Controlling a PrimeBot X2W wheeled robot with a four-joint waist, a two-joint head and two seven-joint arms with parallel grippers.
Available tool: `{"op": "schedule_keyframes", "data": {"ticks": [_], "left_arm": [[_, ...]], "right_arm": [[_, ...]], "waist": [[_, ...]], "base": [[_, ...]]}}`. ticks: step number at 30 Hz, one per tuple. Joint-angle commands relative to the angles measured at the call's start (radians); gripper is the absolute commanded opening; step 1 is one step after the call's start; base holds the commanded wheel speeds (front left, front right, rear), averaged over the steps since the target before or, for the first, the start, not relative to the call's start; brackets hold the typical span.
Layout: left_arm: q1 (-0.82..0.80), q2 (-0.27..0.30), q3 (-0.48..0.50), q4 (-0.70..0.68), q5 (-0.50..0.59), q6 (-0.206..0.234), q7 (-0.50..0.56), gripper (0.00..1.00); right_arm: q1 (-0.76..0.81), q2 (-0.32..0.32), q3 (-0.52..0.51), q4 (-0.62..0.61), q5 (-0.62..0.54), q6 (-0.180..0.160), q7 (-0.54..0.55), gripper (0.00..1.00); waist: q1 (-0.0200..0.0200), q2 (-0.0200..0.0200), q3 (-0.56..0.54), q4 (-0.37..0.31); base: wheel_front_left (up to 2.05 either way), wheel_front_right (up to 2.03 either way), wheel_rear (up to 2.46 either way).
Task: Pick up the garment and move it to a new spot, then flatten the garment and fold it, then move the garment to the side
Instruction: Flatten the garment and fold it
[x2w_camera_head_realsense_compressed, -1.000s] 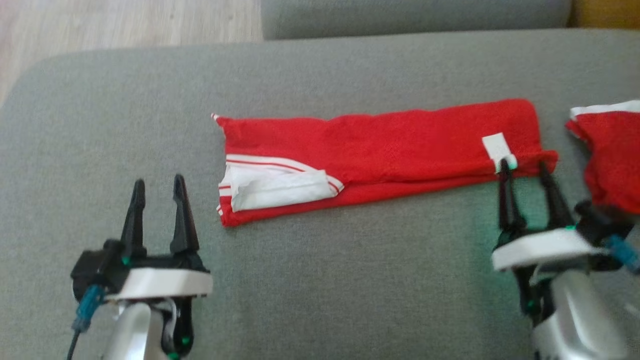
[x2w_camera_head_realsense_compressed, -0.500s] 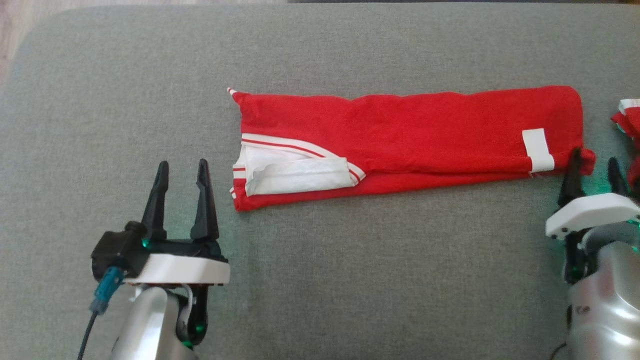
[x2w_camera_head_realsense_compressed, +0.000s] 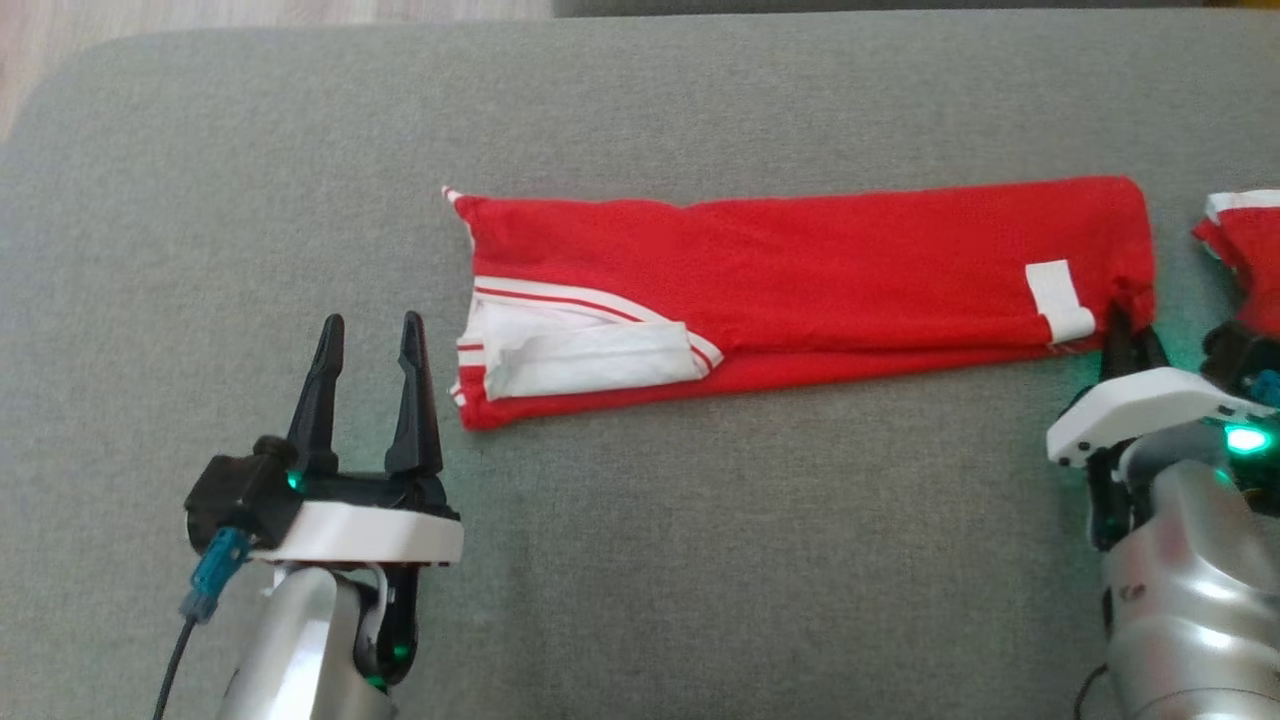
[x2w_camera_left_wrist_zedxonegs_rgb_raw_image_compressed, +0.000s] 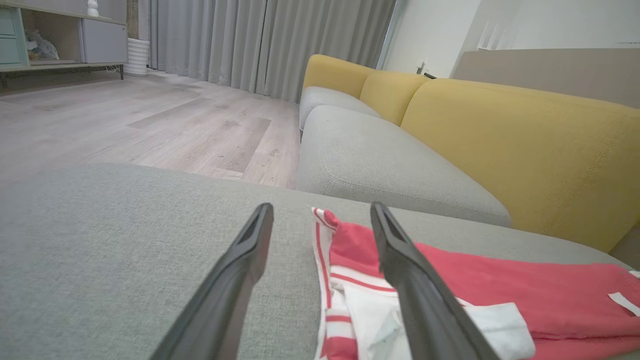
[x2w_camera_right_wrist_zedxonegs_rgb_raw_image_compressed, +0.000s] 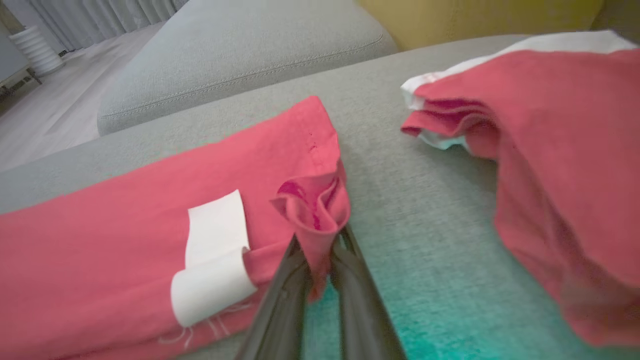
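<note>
- The left gripper (x2w_camera_head_realsense_compressed: 371, 328), at 8 o'clock in the head view, has its fingers spread apart and holds nothing. It stands just short of the garment's striped, white-trimmed end, probably ready to take that near corner.
- The garment (x2w_camera_head_realsense_compressed: 800, 270), red and folded into a long band, lies flat on the grey cushion (x2w_camera_head_realsense_compressed: 640, 560), running from 9 toward 3 o'clock across the middle.
- A white label (x2w_camera_head_realsense_compressed: 1058, 300) sits near its right end.
- The right gripper (x2w_camera_head_realsense_compressed: 1130, 340), at 4 o'clock, is pinched together on the band's near right corner. The fabric puckers up between its fingers, a hold for the next fold, I judge.
- Another red cloth (x2w_camera_head_realsense_compressed: 1245, 250) lies apart at 3 o'clock.
</note>
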Motion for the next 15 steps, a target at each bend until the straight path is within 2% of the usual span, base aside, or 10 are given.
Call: {"op": "schedule_keyframes", "data": {"ticks": [1,7,10,15], "left_arm": [[-0.022,0.007,0.039,-0.03,0.004,-0.004,-0.005,1.0],[-0.008,0.007,0.045,-0.028,0.0,-0.006,-0.005,1.0],[0.001,0.007,0.045,-0.027,-0.002,-0.005,-0.005,1.0],[0.013,0.007,0.039,-0.022,-0.002,-0.006,-0.005,1.0]], "right_arm": [[-0.022,-0.016,-0.001,-0.043,-0.014,-0.001,-0.017,0.0],[-0.009,-0.064,-0.065,-0.139,-0.04,-0.001,-0.02,0.0],[0.0,-0.066,-0.084,-0.198,-0.024,-0.001,-0.01,0.0],[0.011,-0.039,-0.022,-0.301,0.021,-0.001,0.014,0.0]], "waist": [[0.0,0.0,-0.012,-0.012],[0.0,0.0,-0.054,-0.036],[0.0,0.0,-0.077,-0.044],[0.0,0.0,-0.108,-0.043]], "base": [[0.0,0.0,0.0],[0.0,0.0,0.0],[0.0,0.0,0.0],[0.0,0.0,0.0]]}}
